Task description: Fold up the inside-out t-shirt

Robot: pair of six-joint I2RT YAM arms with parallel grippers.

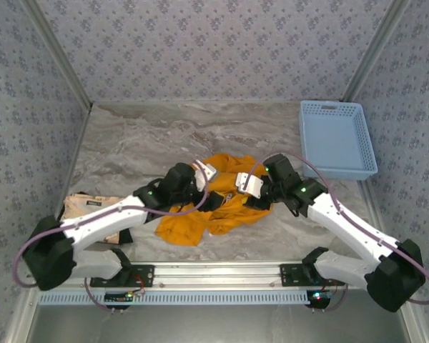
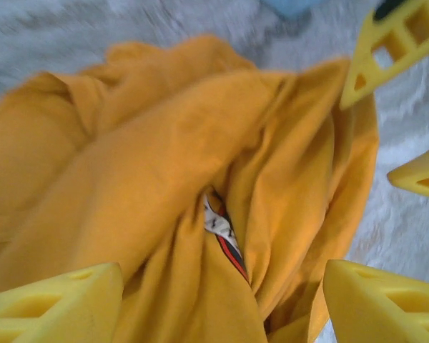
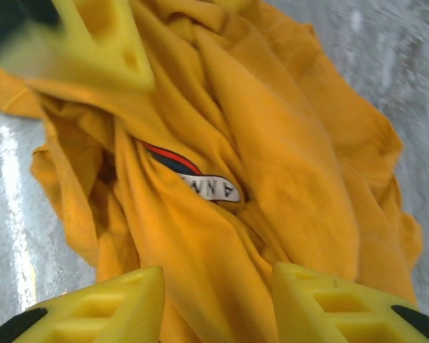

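The inside-out t-shirt (image 1: 200, 221) lies crumpled in an orange-yellow heap at the middle of the table. A fold in it shows a small white, red and dark printed graphic (image 3: 209, 184), which also shows in the left wrist view (image 2: 220, 230). My left gripper (image 1: 206, 197) hangs just over the heap's left part, open, its yellow fingers (image 2: 57, 304) wide apart with cloth beneath them (image 2: 222, 307). From the right, my right gripper (image 1: 254, 200) faces it, also open, fingertips (image 3: 336, 304) spread over a ridge of cloth (image 3: 218, 307). Neither pinches the fabric.
A light blue basket (image 1: 337, 137) stands at the back right. A beige cloth (image 1: 86, 209) lies at the left edge, partly under my left arm. Patterned walls enclose the marbled table (image 1: 143, 136). The other gripper's yellow fingers (image 2: 400, 36) show at the top right of the left wrist view.
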